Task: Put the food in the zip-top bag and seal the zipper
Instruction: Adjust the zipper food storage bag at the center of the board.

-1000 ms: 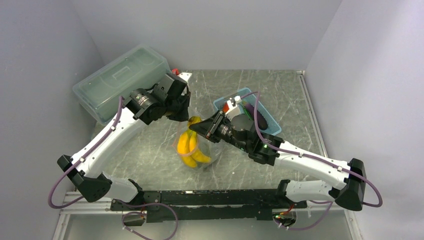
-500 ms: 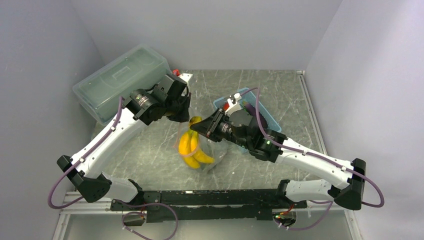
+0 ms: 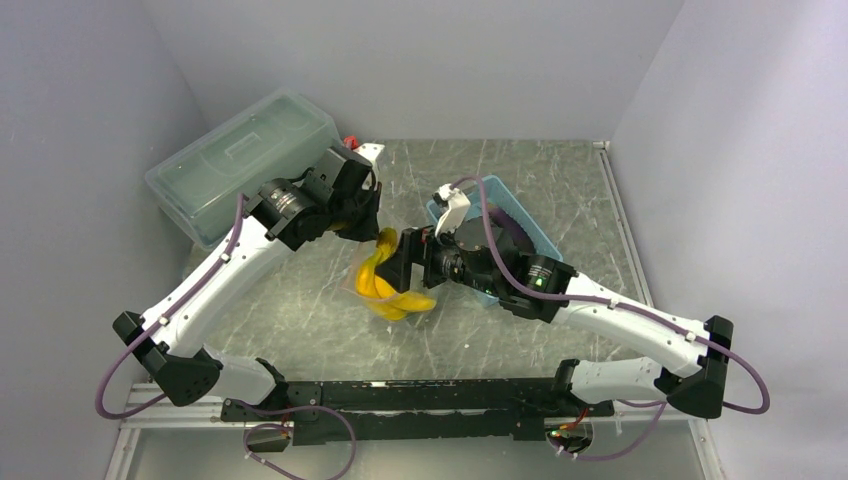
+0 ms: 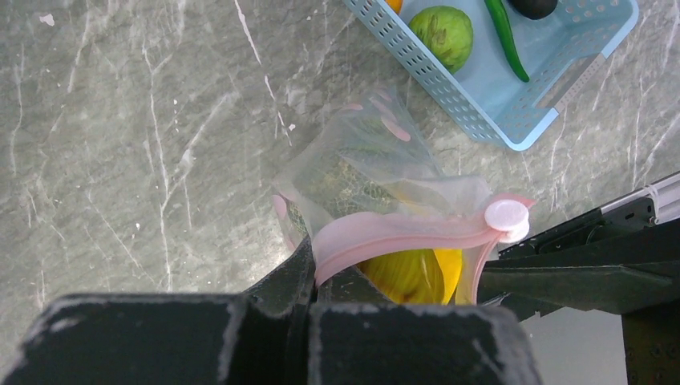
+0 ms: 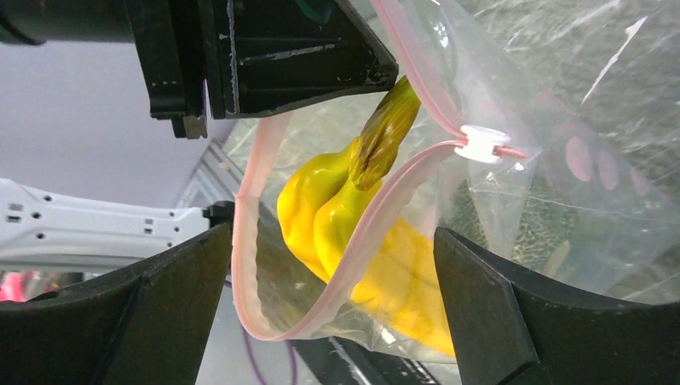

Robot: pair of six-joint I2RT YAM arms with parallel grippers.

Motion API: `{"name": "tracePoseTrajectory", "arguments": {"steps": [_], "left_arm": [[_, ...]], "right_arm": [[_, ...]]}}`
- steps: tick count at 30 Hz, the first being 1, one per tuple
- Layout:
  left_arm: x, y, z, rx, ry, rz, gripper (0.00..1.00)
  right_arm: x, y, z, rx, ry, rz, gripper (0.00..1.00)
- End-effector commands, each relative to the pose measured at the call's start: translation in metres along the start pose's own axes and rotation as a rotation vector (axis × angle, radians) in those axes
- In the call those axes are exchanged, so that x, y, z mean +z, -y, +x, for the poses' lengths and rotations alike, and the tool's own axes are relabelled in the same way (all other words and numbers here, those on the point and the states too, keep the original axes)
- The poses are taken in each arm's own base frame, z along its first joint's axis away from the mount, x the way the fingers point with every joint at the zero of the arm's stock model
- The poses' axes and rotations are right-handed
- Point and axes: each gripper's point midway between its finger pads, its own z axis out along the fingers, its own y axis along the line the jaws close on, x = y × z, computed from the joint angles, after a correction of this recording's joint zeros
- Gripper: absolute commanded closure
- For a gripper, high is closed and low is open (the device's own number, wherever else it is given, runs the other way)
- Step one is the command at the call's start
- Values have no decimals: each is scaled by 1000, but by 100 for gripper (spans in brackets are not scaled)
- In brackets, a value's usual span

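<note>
while the left hand [image 4: 311, 271] stays out of the filling and is simply clamped on one end of the pink zipper [image 4: 401, 233], it holds the zip-top bag [image 4: 377, 160] over the middle of the worktop [image 4: 120, 160]. the yellow bananas [image 5: 321, 208] sit inside, stem end up near the opening. the right hand [image 5: 337, 273] faces the bag with its fingers spread wide on either side, gripping nothing. the mouth gapes, and the white slider [image 4: 507, 216] sits at the strip's other end. this looks like the filling step, one item in. a dull-green round fruit [image 4: 443, 32] and a thin green chilli [image 4: 505, 36] lie in the light-blue basket [image 4: 481, 120], right of the worktop's middle. next, i'd guess, the right hand must swing over, close on another piece, and drop it through the gap.
</note>
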Motion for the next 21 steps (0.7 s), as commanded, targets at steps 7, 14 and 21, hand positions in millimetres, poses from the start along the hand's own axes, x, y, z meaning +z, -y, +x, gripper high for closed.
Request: {"name": "tracePoseTrajectory", "arguments": {"steps": [7, 14, 21], "left_arm": [[-15, 1, -17, 7, 85, 18, 100], [-19, 0, -20, 11, 97, 14, 100], [-19, 0, -21, 8, 97, 12, 100]], "right_arm": [[-34, -19, -32, -199, 56, -67, 0], [-45, -8, -48, -243, 50, 48, 6], [-31, 1, -43, -271, -34, 136, 19]]}}
